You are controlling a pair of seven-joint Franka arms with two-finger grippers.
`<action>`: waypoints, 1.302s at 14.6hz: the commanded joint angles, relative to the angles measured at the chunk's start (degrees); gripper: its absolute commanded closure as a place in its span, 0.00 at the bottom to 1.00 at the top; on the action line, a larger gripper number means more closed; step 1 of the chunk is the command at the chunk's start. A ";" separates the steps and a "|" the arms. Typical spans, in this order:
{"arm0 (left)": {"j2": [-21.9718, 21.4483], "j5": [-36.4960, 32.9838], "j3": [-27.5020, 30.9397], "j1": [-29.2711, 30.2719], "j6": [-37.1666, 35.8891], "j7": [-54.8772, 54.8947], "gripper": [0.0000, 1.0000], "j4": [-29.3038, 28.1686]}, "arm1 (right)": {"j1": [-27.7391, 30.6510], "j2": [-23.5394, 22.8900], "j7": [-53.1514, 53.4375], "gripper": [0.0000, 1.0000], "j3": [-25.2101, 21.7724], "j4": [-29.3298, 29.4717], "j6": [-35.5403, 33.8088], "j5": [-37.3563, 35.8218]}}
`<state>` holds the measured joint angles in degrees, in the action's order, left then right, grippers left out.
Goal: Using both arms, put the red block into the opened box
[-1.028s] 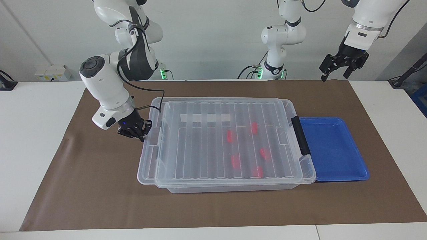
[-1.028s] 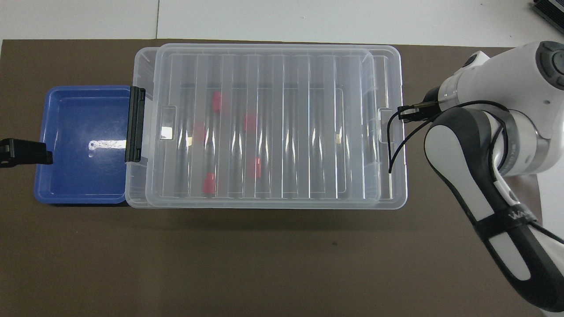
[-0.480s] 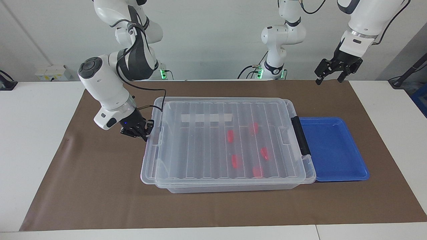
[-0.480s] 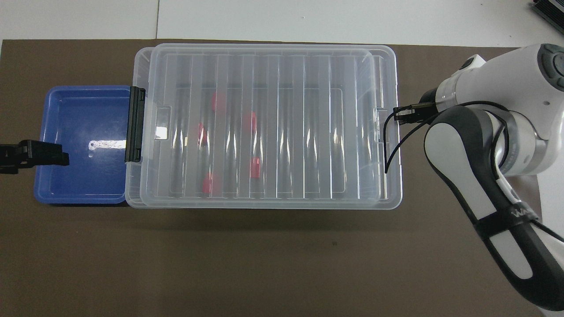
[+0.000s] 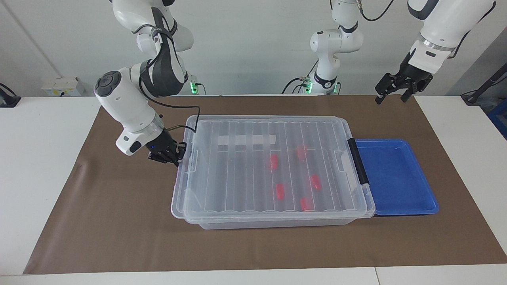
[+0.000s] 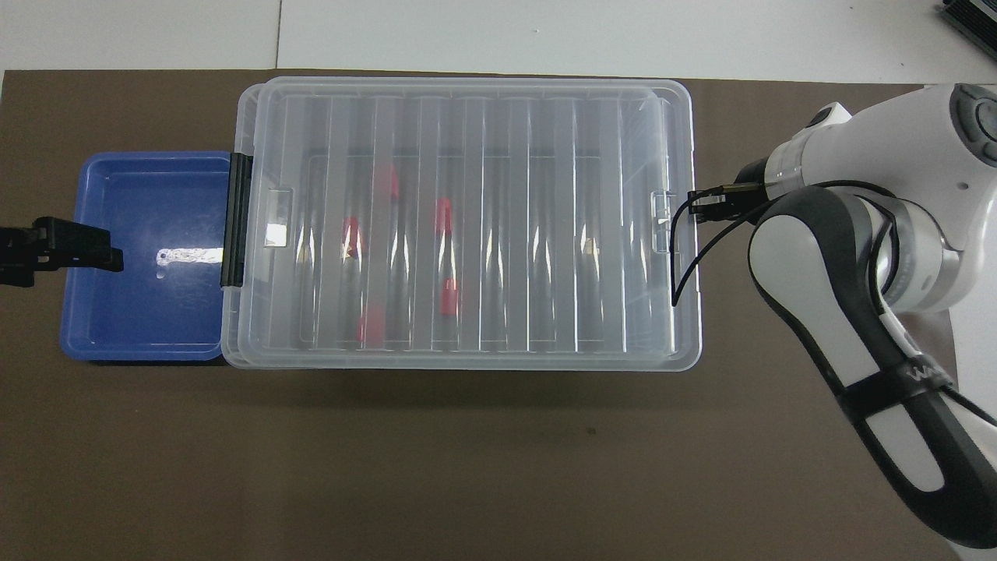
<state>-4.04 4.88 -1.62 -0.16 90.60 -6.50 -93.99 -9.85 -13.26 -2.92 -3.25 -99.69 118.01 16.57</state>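
The box (image 5: 277, 222) is a clear bin in the middle of the mat. Its ribbed clear lid (image 5: 237, 174) lies flat on top and covers nearly all of it. Several red blocks (image 5: 280, 190) show through the lid (image 6: 498, 234) inside the box, toward the left arm's end; one is red block (image 6: 444, 216). My right gripper (image 5: 173, 155) is shut, low, against the lid's end tab at the right arm's end. My left gripper (image 5: 391, 97) hangs open and holds nothing, high over the mat and the blue tray's edge; it also shows as left gripper (image 6: 93, 248).
A shallow blue tray (image 5: 396, 178) lies against the box's end with the black handle (image 5: 358, 162), toward the left arm's end. A brown mat (image 5: 119, 221) covers the table under everything. The right arm (image 6: 857, 312) reaches in beside the box.
The lid has slid toward the left arm's end with my shut right gripper at its end, and now sits almost square on the box. The left gripper shifted slightly in the air.
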 commanded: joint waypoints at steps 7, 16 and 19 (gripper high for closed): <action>0.96 -1.27 -0.32 0.34 0.02 1.49 0.00 1.53 | 1.50 2.27 6.85 0.50 -0.36 0.28 -0.58 -15.83; 0.79 -1.36 -0.41 0.33 1.34 1.58 0.00 0.56 | 4.75 11.15 11.18 0.00 -1.58 6.86 -24.02 -20.08; 1.84 -1.01 -0.49 0.86 0.02 1.67 0.00 2.05 | 6.06 11.33 10.83 0.00 -2.20 12.84 -33.44 -19.56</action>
<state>-3.25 4.42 -1.74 -0.16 91.14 -5.82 -93.44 -4.87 -1.20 7.37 -5.38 -90.54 88.69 -2.82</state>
